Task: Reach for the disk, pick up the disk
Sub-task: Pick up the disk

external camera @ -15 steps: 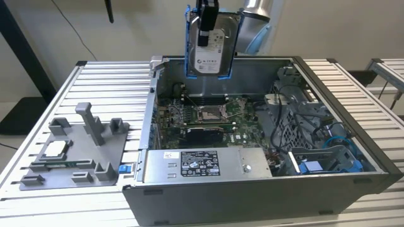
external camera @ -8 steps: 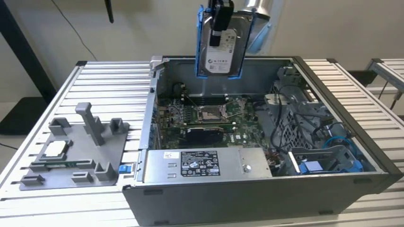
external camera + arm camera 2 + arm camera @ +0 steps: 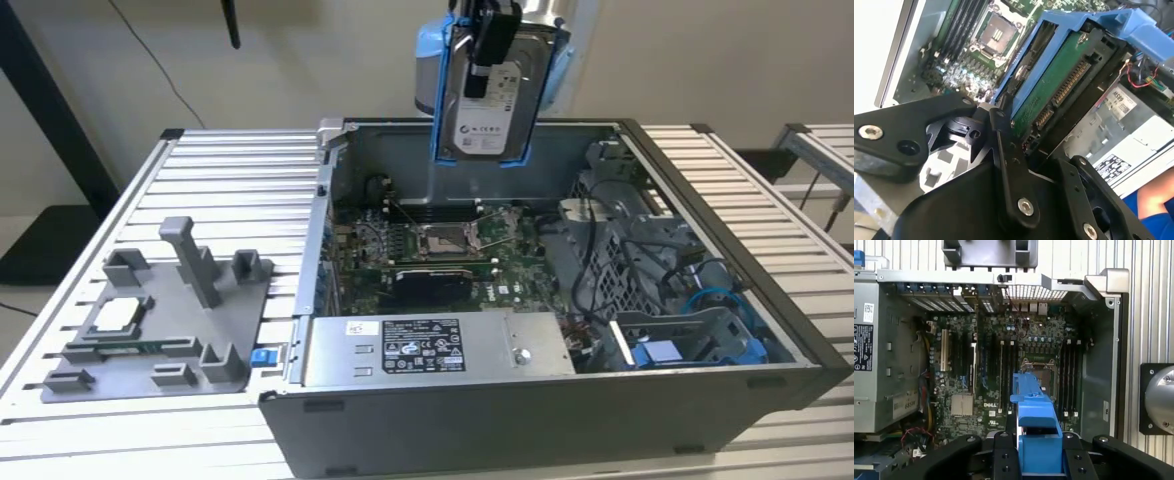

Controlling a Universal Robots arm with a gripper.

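Disk [image 3: 489,105], a silver-grey drive with a white label clipped in a blue frame, hangs upright and lifted clear above the far side of the open computer case [image 3: 561,415], with the black gripper [image 3: 490,35] clenched on its top edge, fingers [image 3: 1013,165] pressing its faces.

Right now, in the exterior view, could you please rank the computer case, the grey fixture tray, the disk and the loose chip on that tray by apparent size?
1. Computer case
2. Grey fixture tray
3. Disk, held high in the gripper, so nearness to the camera may inflate it
4. Loose chip
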